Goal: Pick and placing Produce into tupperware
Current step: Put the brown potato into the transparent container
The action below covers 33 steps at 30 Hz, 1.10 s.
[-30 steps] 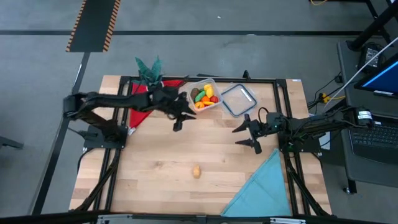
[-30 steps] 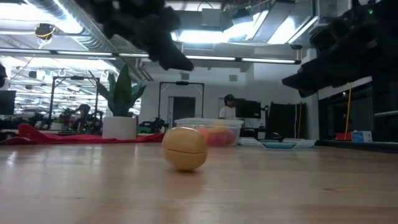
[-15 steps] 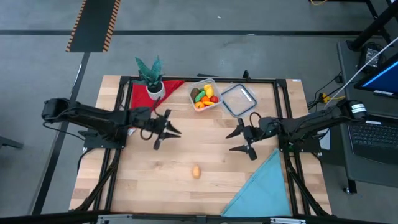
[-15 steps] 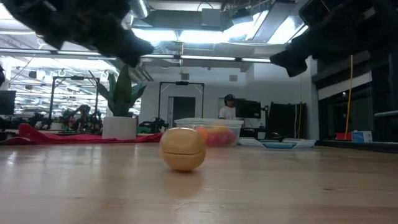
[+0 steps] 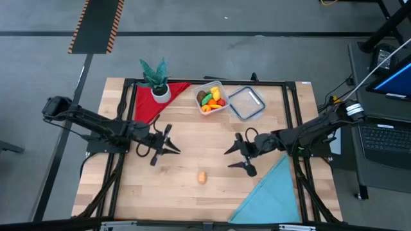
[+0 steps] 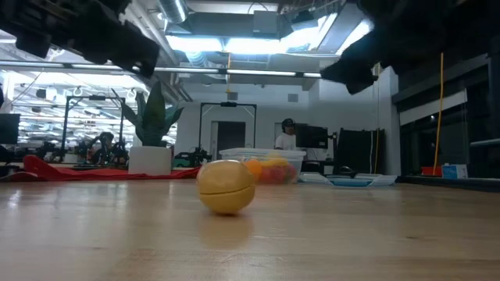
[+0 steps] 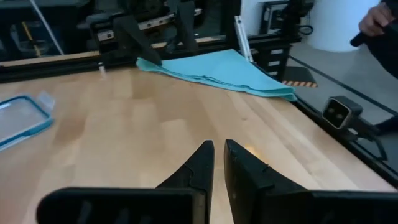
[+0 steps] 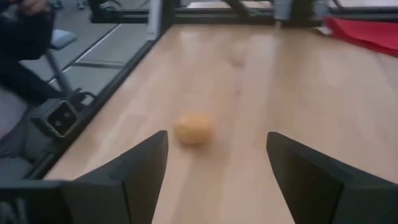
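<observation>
One round yellow-orange piece of produce rests alone on the wooden table, near the front middle. The clear tupperware stands at the far middle with several coloured pieces of produce inside. My right gripper hangs open above the table, just right of the loose piece and pointing toward it. My left gripper hovers over the table's left half with its fingers almost together and nothing between them.
The blue-rimmed lid lies right of the tupperware. A potted plant stands on a red cloth at the far left. A teal cloth covers the near right corner. A person shows in the room beyond.
My left gripper has drawn back from beside the tupperware toward the table's left and near edge, sinking a little. My right gripper has gone toward the table's left and near edge, closing on the loose yellow-orange piece, and stays open.
</observation>
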Each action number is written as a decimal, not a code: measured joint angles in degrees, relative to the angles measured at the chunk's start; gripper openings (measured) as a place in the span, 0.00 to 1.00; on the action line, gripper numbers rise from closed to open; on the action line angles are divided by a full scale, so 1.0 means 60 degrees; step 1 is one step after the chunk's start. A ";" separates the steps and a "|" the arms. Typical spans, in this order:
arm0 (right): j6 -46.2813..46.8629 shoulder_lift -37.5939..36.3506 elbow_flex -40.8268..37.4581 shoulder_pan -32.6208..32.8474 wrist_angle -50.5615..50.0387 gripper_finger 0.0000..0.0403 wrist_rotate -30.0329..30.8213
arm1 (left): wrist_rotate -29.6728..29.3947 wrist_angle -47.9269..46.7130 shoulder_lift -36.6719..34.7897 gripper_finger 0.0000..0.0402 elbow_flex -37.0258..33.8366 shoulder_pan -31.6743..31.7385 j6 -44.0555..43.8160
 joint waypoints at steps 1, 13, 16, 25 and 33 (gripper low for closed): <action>-0.0032 0.0107 0.0135 0.0106 -0.0014 0.68 -0.0007 | -0.0087 -0.0005 0.0000 0.07 0.0000 -0.0113 0.0001; 0.0532 0.0112 0.0568 0.1949 0.0154 0.68 0.2981 | -0.0696 -0.0064 0.0000 0.02 0.0000 -0.1134 0.0071; 0.1469 0.0151 0.0568 0.2691 0.0166 0.68 0.4451 | -0.0700 -0.0067 0.0000 0.01 0.0000 -0.1384 0.0065; 0.2733 0.2375 0.3090 0.3707 -0.1434 0.68 0.6253 | -0.0693 -0.0115 0.0000 0.02 0.0000 -0.2345 0.0000; 0.4799 0.4929 0.6976 0.3717 -0.3950 0.68 0.7808 | -0.0691 -0.0221 0.0004 0.07 0.0000 -0.3293 -0.0191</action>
